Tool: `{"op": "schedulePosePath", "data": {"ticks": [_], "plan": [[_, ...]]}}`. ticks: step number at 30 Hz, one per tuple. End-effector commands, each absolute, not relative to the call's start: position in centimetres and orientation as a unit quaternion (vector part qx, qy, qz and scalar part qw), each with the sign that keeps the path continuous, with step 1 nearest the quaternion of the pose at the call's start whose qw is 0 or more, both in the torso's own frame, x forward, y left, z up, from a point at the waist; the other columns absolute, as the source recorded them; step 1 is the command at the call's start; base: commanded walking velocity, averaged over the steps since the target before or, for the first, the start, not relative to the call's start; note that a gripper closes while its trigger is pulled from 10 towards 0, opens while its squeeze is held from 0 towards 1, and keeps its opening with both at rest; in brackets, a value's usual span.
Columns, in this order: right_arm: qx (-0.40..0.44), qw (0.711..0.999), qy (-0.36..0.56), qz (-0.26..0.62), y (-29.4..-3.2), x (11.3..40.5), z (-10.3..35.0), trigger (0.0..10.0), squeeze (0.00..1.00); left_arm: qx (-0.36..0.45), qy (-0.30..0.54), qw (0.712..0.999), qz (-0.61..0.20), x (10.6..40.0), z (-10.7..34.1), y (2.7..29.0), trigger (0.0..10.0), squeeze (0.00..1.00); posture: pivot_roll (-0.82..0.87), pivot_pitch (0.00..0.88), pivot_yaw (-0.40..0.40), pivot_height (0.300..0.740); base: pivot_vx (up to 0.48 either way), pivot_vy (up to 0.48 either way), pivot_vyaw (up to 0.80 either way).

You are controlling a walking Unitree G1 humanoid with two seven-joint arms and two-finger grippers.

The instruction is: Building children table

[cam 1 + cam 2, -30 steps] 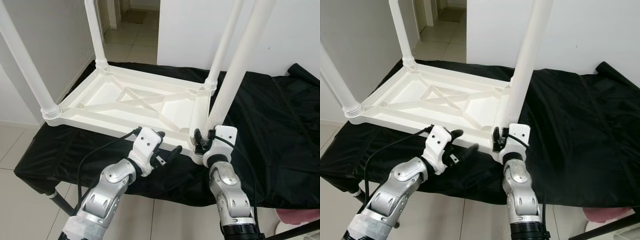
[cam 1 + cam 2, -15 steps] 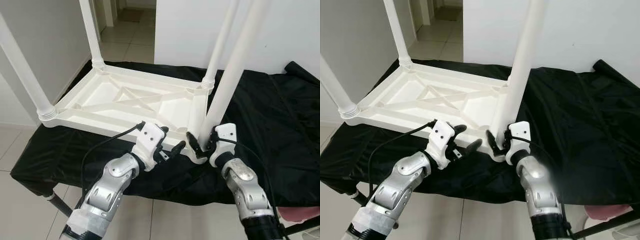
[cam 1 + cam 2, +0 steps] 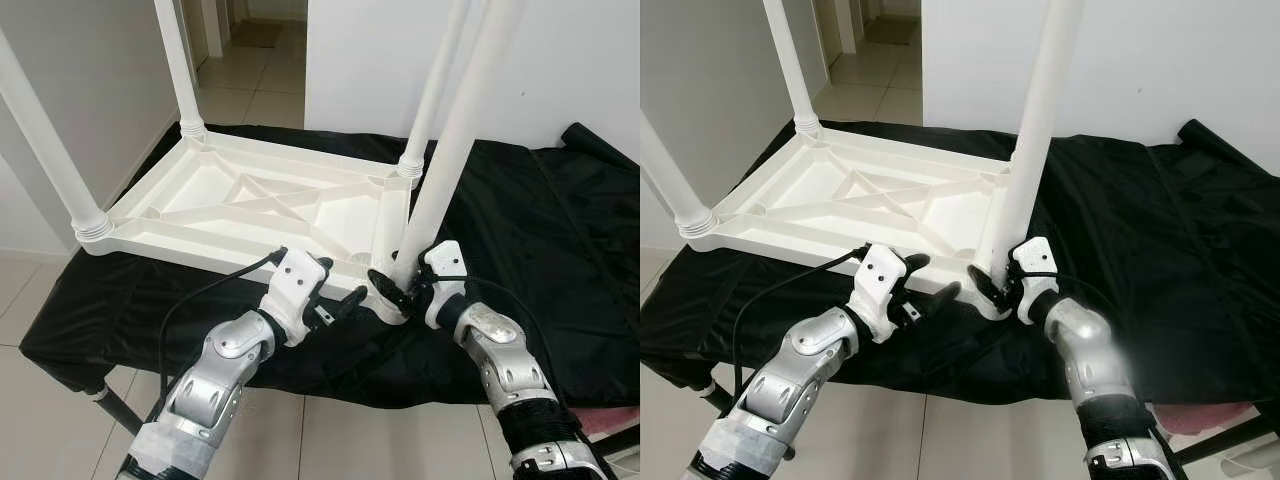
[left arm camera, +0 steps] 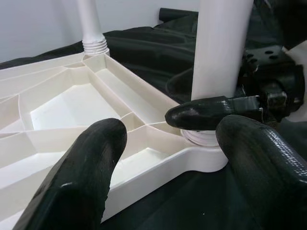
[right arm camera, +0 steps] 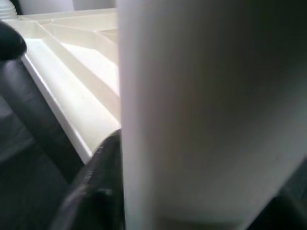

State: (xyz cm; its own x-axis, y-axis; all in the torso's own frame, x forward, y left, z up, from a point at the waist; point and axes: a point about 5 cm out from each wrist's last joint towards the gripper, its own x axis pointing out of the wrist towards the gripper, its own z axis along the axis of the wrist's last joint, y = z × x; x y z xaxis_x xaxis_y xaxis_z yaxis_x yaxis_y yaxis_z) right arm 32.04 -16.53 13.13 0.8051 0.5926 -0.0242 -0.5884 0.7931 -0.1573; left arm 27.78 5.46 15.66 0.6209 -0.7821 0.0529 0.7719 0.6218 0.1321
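- An upturned white children's table (image 3: 250, 205) lies top-down on a bench covered with a black cloth (image 3: 540, 230), its ribbed underside facing up.
- Legs stand upright at its corners: one at 9 o'clock (image 3: 45, 150), one at 11 o'clock (image 3: 172, 65), one at 1 o'clock (image 3: 432, 85).
- The near right leg (image 3: 455, 150) rises from the corner socket at 5 o'clock of the table.
- The right gripper (image 3: 400, 290) is at the base of that leg, fingers closed around it just above the socket; in the right wrist view the white leg (image 5: 211, 110) sits between the dark fingers (image 5: 96, 187).
- The left gripper (image 3: 335, 290) hovers at the table's near edge, at 6 o'clock, fingers spread apart and holding nothing; its fingertips (image 4: 81, 172) point toward the same corner.
- Tiled floor (image 3: 240, 100) shows past the bench at 12 o'clock.
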Motion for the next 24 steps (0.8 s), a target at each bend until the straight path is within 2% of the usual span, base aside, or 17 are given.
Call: {"op": "schedulePosePath", "data": {"ticks": [1, 4, 5, 24], "plan": [[-0.085, 0.942, -0.008, 0.324, -16.56, 32.17, 12.87, 0.0, 0.0, 0.056, -0.059, 0.894, -0.441, 28.03, 16.12, 5.5, 10.0, 0.0, 0.02, 0.02, -0.002, 0.74, 0.0, 0.0, 0.0], [-0.082, 0.944, -0.007, 0.319, -16.8, 32.04, 12.58, 0.0, 0.0, 0.057, -0.06, 0.894, -0.441, 28.12, 16.17, 5.52, 10.0, 0.0, 0.02, 0.016, -0.003, 0.74, 0.0, 0.0, 0.0], [-0.076, 0.947, -0.005, 0.311, -16.93, 31.95, 12.46, 10.0, 0.0, 0.057, -0.06, 0.894, -0.441, 28.12, 16.18, 5.5, 10.0, 0.0, 0.02, 0.011, -0.006, 0.74, 0.0, 0.0, 0.0], [-0.03, 0.977, -0.027, 0.209, -16.08, 31.83, 12.29, 10.0, 0.0, 0.054, -0.068, 0.896, -0.436, 28.62, 16.2, 5.27, 10.0, 0.0, -0.01, 0.0, -0.016, 0.74, 0.0, 0.0, 0.0]]}}
